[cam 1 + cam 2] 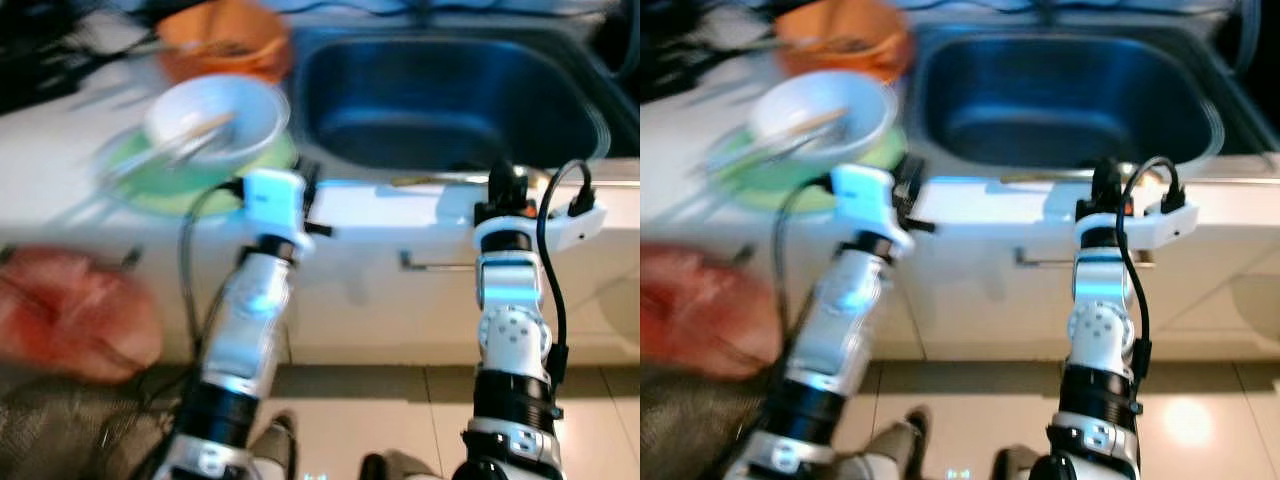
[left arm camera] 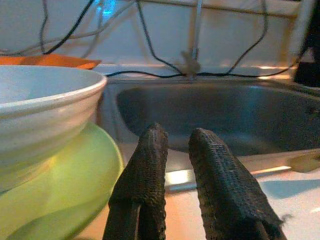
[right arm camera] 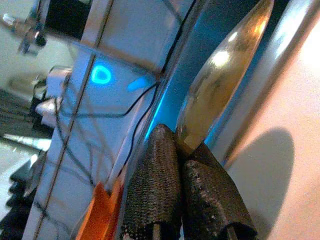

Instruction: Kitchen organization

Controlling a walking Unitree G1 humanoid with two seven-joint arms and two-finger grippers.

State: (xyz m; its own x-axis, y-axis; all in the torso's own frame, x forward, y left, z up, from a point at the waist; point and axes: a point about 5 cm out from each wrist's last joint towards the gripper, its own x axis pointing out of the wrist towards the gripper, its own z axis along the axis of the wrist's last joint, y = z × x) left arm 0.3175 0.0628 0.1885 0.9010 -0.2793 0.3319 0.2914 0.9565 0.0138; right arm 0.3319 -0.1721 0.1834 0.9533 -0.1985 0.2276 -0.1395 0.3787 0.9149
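A white bowl (image 1: 215, 120) with chopsticks in it sits on a green plate (image 1: 150, 187) on the counter left of the steel sink (image 1: 450, 100). My left gripper (image 2: 176, 137) hovers at the counter's front edge beside the plate. Its fingers are a little apart and hold nothing. My right gripper (image 3: 177, 145) is at the sink's front rim, shut on a shiny metal utensil (image 3: 220, 80). The utensil's thin length lies along the rim (image 1: 430, 180).
An orange bowl (image 1: 225, 40) stands behind the white one. A blurred red bundle (image 1: 70, 310) hangs at the left, below the counter. Cabinet fronts with a bar handle (image 1: 435, 266) face me, above a tiled floor. Cables run along the back wall.
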